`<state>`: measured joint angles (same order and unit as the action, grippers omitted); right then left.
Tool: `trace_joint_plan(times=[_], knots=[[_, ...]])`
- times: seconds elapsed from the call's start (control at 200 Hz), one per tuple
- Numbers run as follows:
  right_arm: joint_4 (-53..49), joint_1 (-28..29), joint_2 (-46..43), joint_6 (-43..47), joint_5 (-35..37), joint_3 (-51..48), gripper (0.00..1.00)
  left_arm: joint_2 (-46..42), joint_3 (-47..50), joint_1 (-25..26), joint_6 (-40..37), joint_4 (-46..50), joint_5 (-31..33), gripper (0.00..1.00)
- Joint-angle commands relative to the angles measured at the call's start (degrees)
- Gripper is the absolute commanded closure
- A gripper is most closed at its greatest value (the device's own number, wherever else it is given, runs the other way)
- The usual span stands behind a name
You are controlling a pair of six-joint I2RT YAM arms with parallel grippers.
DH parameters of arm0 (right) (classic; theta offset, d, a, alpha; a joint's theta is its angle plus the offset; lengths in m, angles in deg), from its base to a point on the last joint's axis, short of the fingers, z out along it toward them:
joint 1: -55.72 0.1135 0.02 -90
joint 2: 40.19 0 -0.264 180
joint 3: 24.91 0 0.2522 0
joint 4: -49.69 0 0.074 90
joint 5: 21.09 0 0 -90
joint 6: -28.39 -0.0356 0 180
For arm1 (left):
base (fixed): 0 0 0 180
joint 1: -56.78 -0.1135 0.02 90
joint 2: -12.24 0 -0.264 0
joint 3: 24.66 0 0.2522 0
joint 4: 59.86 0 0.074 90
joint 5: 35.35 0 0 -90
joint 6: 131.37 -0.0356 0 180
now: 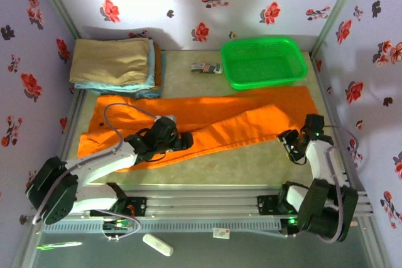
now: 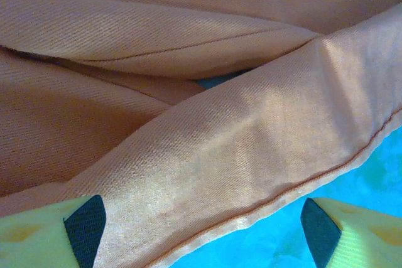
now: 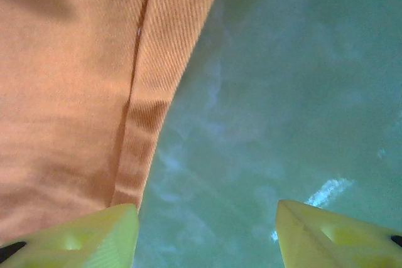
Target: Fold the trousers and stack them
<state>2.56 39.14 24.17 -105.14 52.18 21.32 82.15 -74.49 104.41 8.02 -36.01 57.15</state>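
Early in the fold: my left tool (image 2: 201,221), jaws apart, hovers over the orange trousers (image 1: 207,123) lying across the worktop (image 1: 251,164), my right tool (image 3: 207,233) likewise spread and empty at the near leg's right hem, which likely needs gripping next.

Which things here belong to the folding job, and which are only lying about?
Job: bright orange soft-cloth trousers; tan folded cloth; light blue folded cloth beneath it.
Lying about: green plastic basket; small flat object beside the basket.
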Motion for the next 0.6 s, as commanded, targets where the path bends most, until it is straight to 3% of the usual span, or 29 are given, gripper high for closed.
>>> trace_joint_plan(times=[0.0,0.145,0.32,0.46,0.6], knots=[[5.25,0.23,5.34,1.52,1.53,4.83,0.40,-0.49,-0.70,0.10,-0.51,0.49,1.69,0.14],[7.71,0.40,11.94,1.61,5.23,6.41,0.39,-3.39,0.21,-0.95,-1.31,2.56,2.76,0.13],[9.90,0.96,14.14,1.23,9.05,8.29,0.45,-5.45,0.88,-2.76,-1.77,3.82,2.73,0.13],[9.68,1.02,14.75,1.43,10.25,9.83,0.76,-5.74,-0.18,-3.25,-2.47,5.15,2.75,0.13],[9.90,1.08,13.75,1.47,10.38,10.42,0.97,-5.78,-0.37,-3.70,-2.70,5.25,2.71,0.13]])
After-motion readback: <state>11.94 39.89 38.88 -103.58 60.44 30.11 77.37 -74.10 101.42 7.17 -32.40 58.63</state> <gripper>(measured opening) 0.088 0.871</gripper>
